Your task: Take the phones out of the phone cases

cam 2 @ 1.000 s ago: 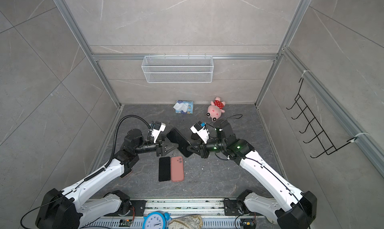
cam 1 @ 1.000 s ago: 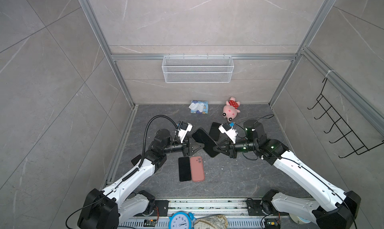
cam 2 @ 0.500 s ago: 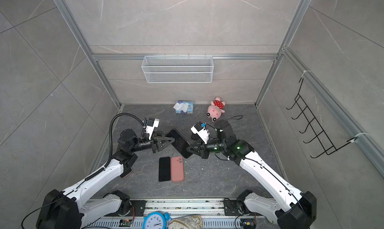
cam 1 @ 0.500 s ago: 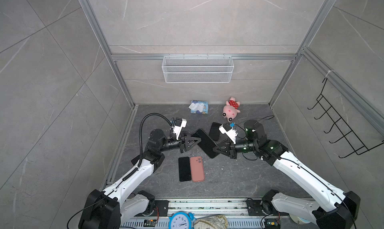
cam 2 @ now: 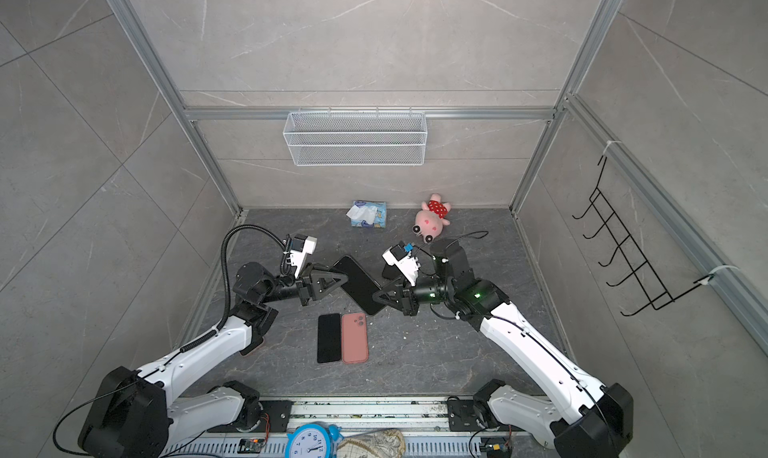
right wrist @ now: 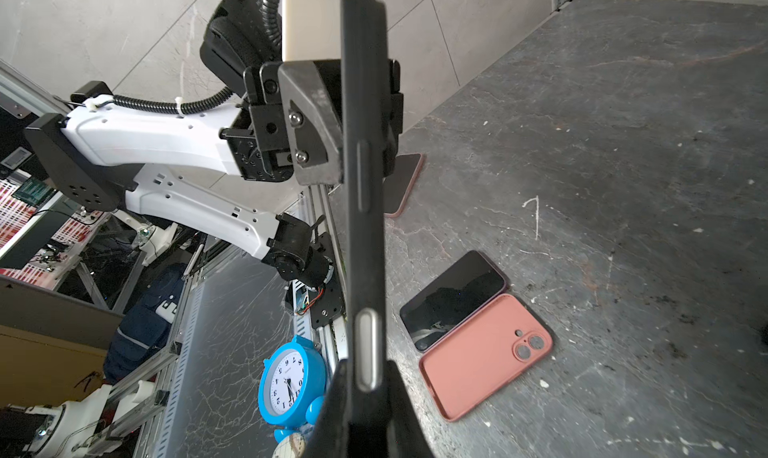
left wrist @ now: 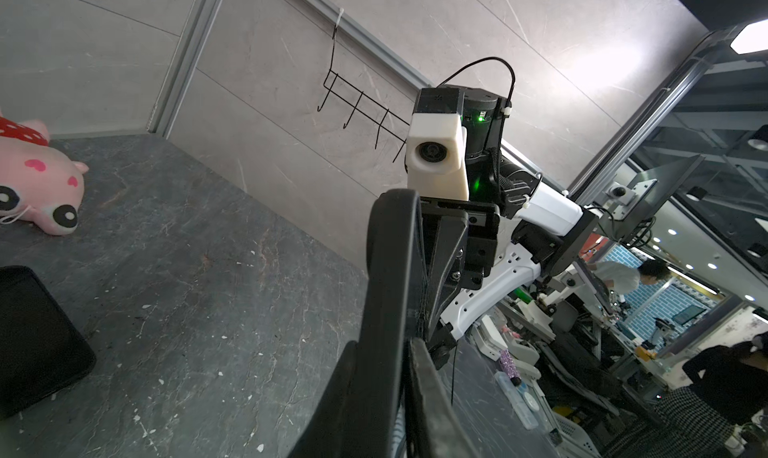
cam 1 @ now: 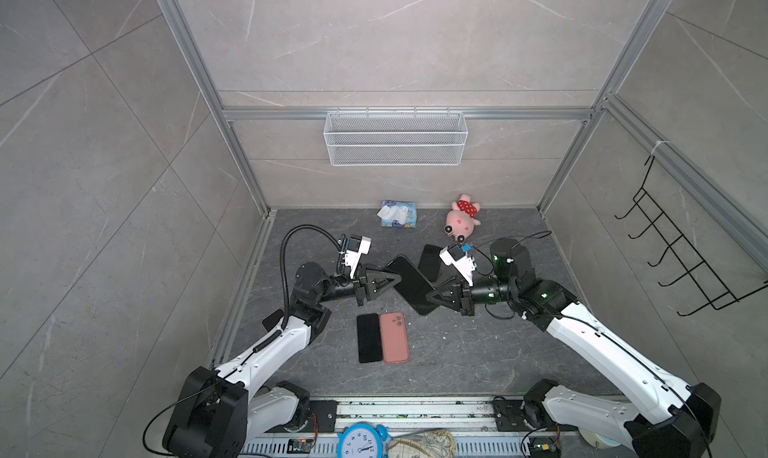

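Note:
A black phone in its black phone case hangs tilted above the floor between my two arms. My left gripper is closing on its upper left end, and in the left wrist view my left gripper has a jaw on each face of the phone's edge. My right gripper is shut on the lower right end. In the right wrist view my right gripper clamps the case edge, where a silver side button shows.
A bare black phone and an empty pink case lie side by side on the floor. Another dark slab lies behind the held phone. A plush pig and tissue pack sit at the back wall, and a blue clock at the front rail.
My left gripper drew back a little from the phone, then came in again nearer its upper end and is now closing on it. The right gripper has kept its hold and not moved.

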